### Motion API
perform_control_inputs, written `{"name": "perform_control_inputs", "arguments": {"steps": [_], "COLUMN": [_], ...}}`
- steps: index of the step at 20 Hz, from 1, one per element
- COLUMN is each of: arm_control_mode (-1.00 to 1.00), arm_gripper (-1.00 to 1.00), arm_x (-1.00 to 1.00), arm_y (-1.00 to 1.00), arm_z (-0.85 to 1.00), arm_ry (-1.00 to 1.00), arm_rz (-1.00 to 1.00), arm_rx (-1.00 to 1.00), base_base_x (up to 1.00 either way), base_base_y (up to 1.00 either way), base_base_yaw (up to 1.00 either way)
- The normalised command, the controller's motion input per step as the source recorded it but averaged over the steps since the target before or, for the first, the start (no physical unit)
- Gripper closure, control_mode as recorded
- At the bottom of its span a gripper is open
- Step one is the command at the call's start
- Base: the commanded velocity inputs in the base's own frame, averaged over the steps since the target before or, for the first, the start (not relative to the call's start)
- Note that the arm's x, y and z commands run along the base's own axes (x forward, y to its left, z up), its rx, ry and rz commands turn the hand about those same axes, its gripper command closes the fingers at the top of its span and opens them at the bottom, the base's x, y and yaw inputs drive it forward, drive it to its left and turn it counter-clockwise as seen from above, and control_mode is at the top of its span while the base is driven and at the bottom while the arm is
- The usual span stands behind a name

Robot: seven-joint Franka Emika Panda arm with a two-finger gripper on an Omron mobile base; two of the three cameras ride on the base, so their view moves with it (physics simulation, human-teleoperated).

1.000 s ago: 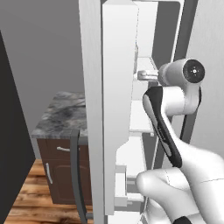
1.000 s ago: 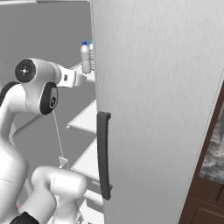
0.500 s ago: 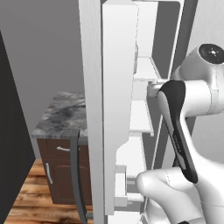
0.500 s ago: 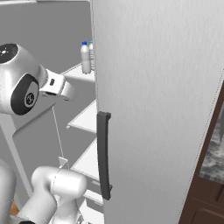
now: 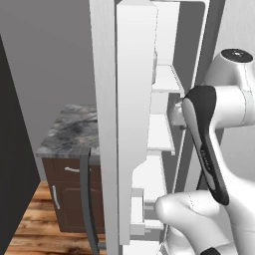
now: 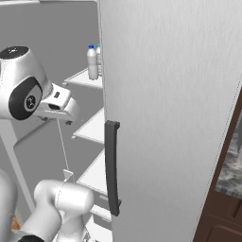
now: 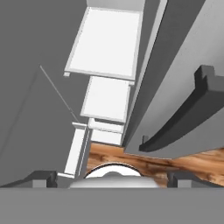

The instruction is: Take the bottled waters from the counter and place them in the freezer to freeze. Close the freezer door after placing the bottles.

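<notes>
Two tall parts frame my view: the freezer with its white shelves, and the freezer door, which stands open edge-on beside it with its white lining facing the shelves. Both bottled waters stand upright, close together, on an upper shelf, so I judge that the placing is done and only the closing remains. My gripper looks down along the plain door's dark handle, its jaws wide and empty, and the next move calls for bringing it around to the freezer door and pushing that shut.
</notes>
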Motion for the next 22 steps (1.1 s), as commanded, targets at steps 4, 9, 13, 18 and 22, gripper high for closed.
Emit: {"name": "perform_control_inputs", "arguments": {"steps": [4,9,13,18,22], "arm_control_mode": [-1.00,-1.00,-1.00,-1.00,-1.00], "arm_gripper": [-1.00,-1.00,-1.00,-1.00,-1.00], "arm_x": [-0.11,-0.18,-0.01,0.00,0.00], "arm_y": [-0.13,-0.02,0.00,-0.02,0.00], "arm_z": [-0.86,-0.90,-0.98,-0.41,-0.25], "arm_ry": [0.00,0.01,0.07,0.06,0.00], "arm_rz": [0.07,0.02,0.00,0.00,0.00], "arm_rx": [0.00,-0.11,-0.16,-0.01,0.03], "base_base_x": [0.00,0.00,0.00,0.00,0.00], "base_base_y": [0.00,0.00,0.00,0.00,0.00], "base_base_yaw": [0.00,0.00,0.00,0.00,0.00]}}
